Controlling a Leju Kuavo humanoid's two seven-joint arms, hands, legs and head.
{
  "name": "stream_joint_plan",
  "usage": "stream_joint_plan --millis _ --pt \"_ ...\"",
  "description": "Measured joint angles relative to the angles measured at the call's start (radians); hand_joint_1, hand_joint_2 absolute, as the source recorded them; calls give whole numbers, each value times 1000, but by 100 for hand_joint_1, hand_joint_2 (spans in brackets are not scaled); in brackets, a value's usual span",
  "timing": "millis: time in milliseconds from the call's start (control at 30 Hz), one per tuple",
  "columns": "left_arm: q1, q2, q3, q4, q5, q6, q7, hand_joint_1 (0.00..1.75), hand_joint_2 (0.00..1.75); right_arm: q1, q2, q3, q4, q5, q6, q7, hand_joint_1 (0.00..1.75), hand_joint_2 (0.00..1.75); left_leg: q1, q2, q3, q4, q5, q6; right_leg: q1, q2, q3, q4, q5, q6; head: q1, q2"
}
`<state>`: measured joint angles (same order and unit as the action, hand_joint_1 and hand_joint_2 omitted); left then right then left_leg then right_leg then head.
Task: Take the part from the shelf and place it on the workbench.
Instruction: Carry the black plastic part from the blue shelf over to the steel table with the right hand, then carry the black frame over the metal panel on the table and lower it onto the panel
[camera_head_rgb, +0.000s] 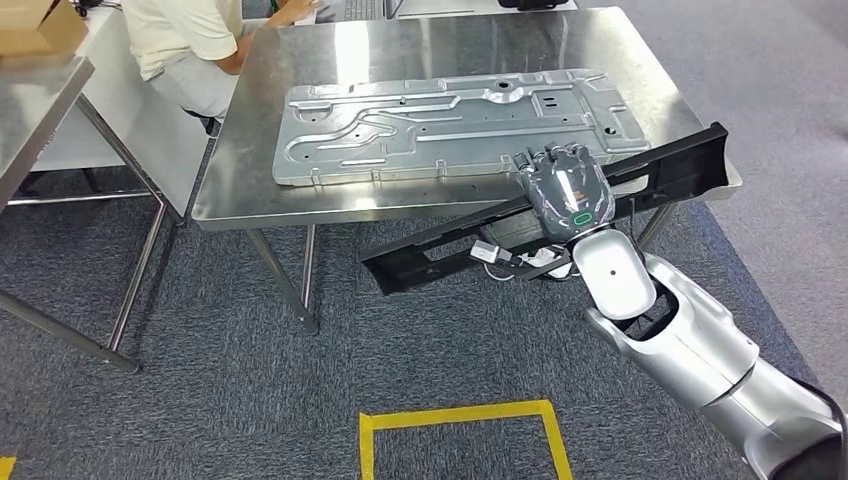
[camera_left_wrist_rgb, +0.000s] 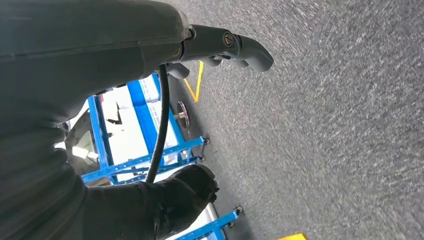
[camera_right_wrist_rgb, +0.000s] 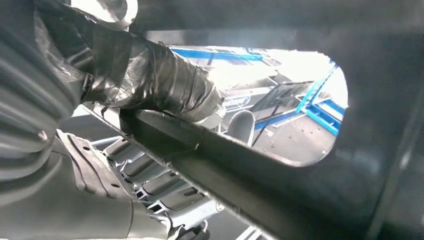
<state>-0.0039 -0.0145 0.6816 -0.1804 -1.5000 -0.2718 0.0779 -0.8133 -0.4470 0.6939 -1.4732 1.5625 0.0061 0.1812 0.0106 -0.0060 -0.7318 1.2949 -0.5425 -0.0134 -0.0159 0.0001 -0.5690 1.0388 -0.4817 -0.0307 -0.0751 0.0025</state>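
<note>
right hand (camera_head_rgb: 567, 190) fingers (camera_head_rgb: 556, 156) wrapped over long black part (camera_head_rgb: 450, 245), gripped near middle, likely for balance | part over counter (camera_head_rgb: 300, 205) front edge, near grey panel (camera_head_rgb: 450, 125), not clearly set down | long axis 8-to-2 o'clock | left hand (camera_left_wrist_rgb: 220, 47) fingers curled, empty

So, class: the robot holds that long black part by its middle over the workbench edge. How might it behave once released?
The long black part looks rigid: it spans straight, without sagging, from the right hand. With one end past the workbench, it may tip off. Probably light, since one hand carries it.
</note>
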Motion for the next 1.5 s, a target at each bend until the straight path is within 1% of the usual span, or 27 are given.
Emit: stream_joint_plan --millis 67,133,200,300,367,433,467,500,533,600,633,667,767,800,867,933,1000,1033,1067,1133,1167,1200,1300,1333,1400,1467,1500 --pt "1 1 0 0 0 0 -3 0 175 0 6 -1 2 0 1 0 175 175 -4 0 37 -117 87 14 3 0 21 -1 -15 1 0 0" --pt "1 4 0 0 0 0 -6 0 175 -2 8 -4 4 1 1 3 175 175 -12 1 86 -232 130 34 4 0 33 -4 -30 8 0 0" --pt "2 8 0 0 -1 0 -8 0 175 -1 9 -10 9 1 0 8 175 175 -19 3 108 -274 121 47 3 -1 41 -7 -28 19 0 0" --pt "5 12 -2 0 -1 1 -9 0 175 1 11 -23 16 2 -6 17 175 175 -14 3 151 -314 117 59 1 -1 45 20 -16 32 1 0" --pt "6 12 -3 0 -1 1 -10 0 175 -1 13 -36 18 3 -15 20 175 175 -9 2 179 -327 111 64 -2 0 -5 106 -38 38 2 0" --pt "4 11 -3 0 -1 2 -11 0 175 2 15 -43 20 4 -20 21 175 175 -6 0 196 -329 96 65 -6 1 -85 216 -82 48 3 0" --pt "4 10 -3 0 -1 2 -11 0 175 5 15 -44 21 4 -21 21 175 175 -5 -1 206 -329 87 63 -9 0 -116 242 -95 55 3 0" --pt "4 9 -4 0 -1 2 -12 0 175 8 16 -44 23 4 -21 21 175 175 -2 -2 217 -327 77 60 -13 0 -134 238 -89 60 4 0" --pt "5 8 -4 0 -1 2 -12 0 175 11 17 -45 24 4 -21 21 175 175 1 -3 230 -325 66 55 -18 -1 -135 202 -61 65 4 0" --pt "8 8 -4 0 -1 3 -13 0 175 12 18 -52 27 4 -22 25 175 175 6 -3 253 -318 39 40 -26 -5 -113 81 36 74 4 0" --pt "8 8 -4 0 -1 3 -14 0 175 12 20 -57 30 4 -23 27 175 175 7 -3 260 -314 27 32 -25 -6 -105 33 66 71 4 0" --pt "7 8 -4 0 -1 3 -15 0 175 11 21 -62 32 4 -25 29 175 175 7 -3 261 -314 17 24 -23 -6 -99 7 83 66 5 0" --pt "2 8 -4 0 -2 2 -16 0 175 9 26 -80 37 3 -28 32 175 175 9 -1 267 -304 11 4 -17 2 -84 0 70 35 4 0" --pt "1 8 -4 0 -2 2 -16 0 175 8 28 -87 38 3 -30 33 175 175 11 0 262 -277 16 0 -17 3 -72 -2 63 26 4 0" --pt "0 8 -4 0 -2 3 -16 0 175 3 35 -99 42 3 -38 36 175 175 12 1 204 -173 12 -5 -15 3 -45 -5 47 13 4 0" --pt "0 8 -4 0 -2 2 -16 0 175 1 45 -110 48 2 -57 39 175 175 11 1 112 -53 -34 -7 -10 4 -22 -7 27 5 4 0" --pt "3 8 -4 0 -2 2 -16 0 175 0 60 -122 55 -1 -85 41 175 175 7 1 47 -15 -75 0 -3 7 5 -8 6 1 4 0" --pt "4 8 -4 0 -2 2 -16 0 175 -1 69 -131 59 -2 -101 43 175 175 3 1 35 -39 -65 9 2 9 21 -9 -6 0 4 0" --pt "5 8 -4 0 -2 2 -17 0 175 -2 78 -141 63 -2 -117 45 175 175 -3 1 35 -88 -28 22 8 9 37 -9 -18 -1 4 0" --pt "8 12 -5 0 -2 2 -18 0 175 -7 97 -163 73 -2 -153 47 175 175 -24 -7 51 -207 90 59 14 12 64 -13 -40 -2 5 0" --pt "10 14 -5 0 -2 2 -18 0 175 -9 106 -172 77 -3 -169 46 175 175 -34 -15 62 -249 131 74 17 15 75 -17 -50 1 5 0" --pt "12 16 -5 1 -2 3 -18 0 175 -9 114 -179 81 -3 -182 45 175 175 -41 -23 71 -276 153 84 19 19 87 -19 -55 3 5 0" --pt "12 16 -5 1 -3 3 -18 0 175 -13 130 -196 87 -7 -197 41 175 175 -36 -26 116 -310 147 86 22 20 100 2 -48 12 4 0" --pt "11 16 -5 1 -3 3 -19 0 175 -17 132 -202 90 -8 -199 40 175 175 -33 -25 133 -317 145 85 21 17 84 33 -45 16 5 0" --pt "8 16 -6 1 -3 3 -20 0 175 -21 136 -212 99 -12 -202 39 175 175 -30 -23 157 -324 132 84 16 12 15 141 -64 29 5 0" --pt "7 15 -7 1 -3 2 -21 0 175 -18 139 -215 111 -15 -205 38 175 175 -27 -23 179 -324 110 82 8 10 -72 231 -121 42 5 0" --pt "7 14 -8 1 -3 2 -21 0 175 -16 140 -216 117 -16 -206 37 175 175 -26 -23 192 -324 98 80 4 9 -102 242 -144 47 5 0"
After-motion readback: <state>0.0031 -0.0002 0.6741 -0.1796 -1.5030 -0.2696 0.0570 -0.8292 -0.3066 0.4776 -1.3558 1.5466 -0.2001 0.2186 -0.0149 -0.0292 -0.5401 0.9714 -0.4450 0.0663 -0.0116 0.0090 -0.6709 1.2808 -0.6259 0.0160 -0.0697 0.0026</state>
